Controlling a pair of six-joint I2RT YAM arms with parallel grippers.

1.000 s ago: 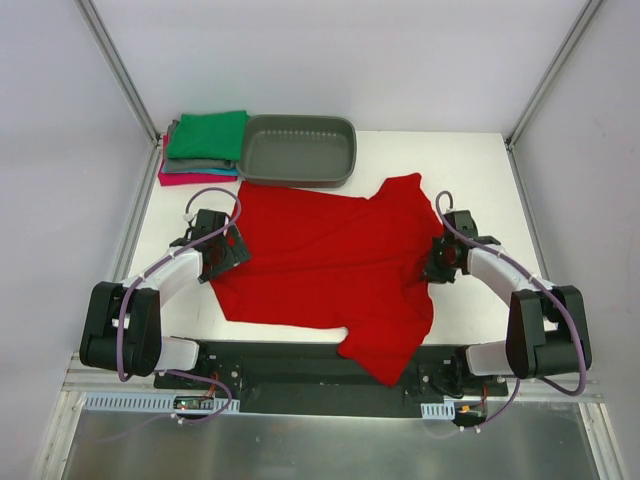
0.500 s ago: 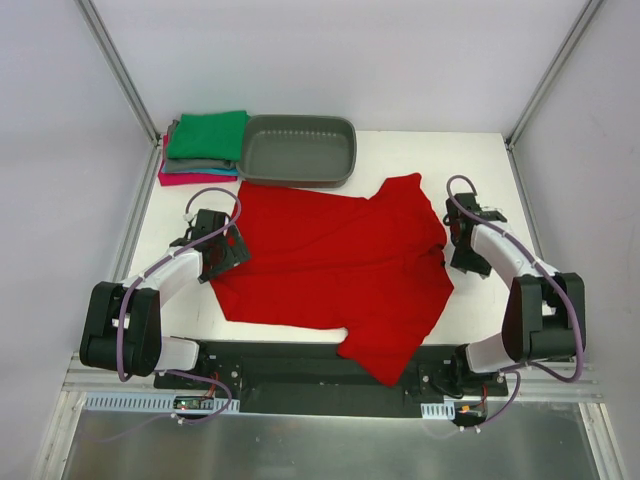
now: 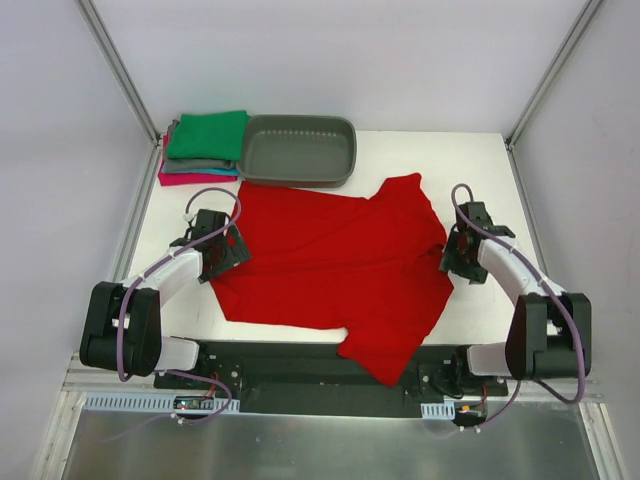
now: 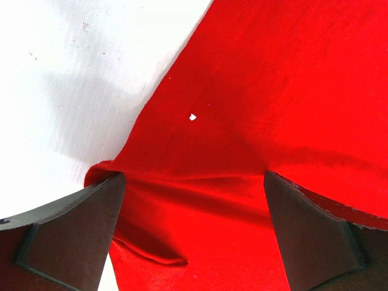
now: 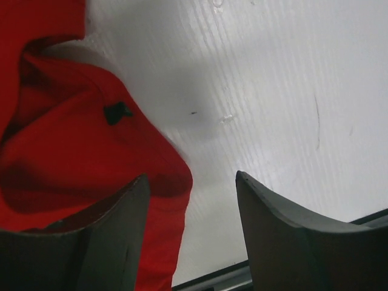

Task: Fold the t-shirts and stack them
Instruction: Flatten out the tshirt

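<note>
The bright red cloth t-shirt (image 3: 330, 265) lies spread, unfolded and wrinkled, at the centre of the white table (image 3: 480, 170). The stack of folded cloth t-shirts (image 3: 203, 148), green on top, sits at 11 o'clock. The left gripper (image 4: 194, 182) is at the shirt's 9 o'clock edge, jaws wide apart, straddling a puckered ridge of cloth. The right gripper (image 5: 191, 182) is at the 3 o'clock edge, jaws also apart, with mostly bare table between them and only a curled lip of cloth beside one finger.

Risks: the right jaws may close on nothing, or on a single layer, and leave the fold skewed. The left jaws may pinch the pucker and lock in a crease. At 6 o'clock the shirt overhangs the black base rail (image 3: 290, 352), where it could snag or drag when lifted. At 12 o'clock the grey oval plastic tub (image 3: 297, 150) sits just beside the hem, perhaps touching, which limits any fold that way.

Open room: bare table from 1 to 4 o'clock, and only a narrow strip at 9.
</note>
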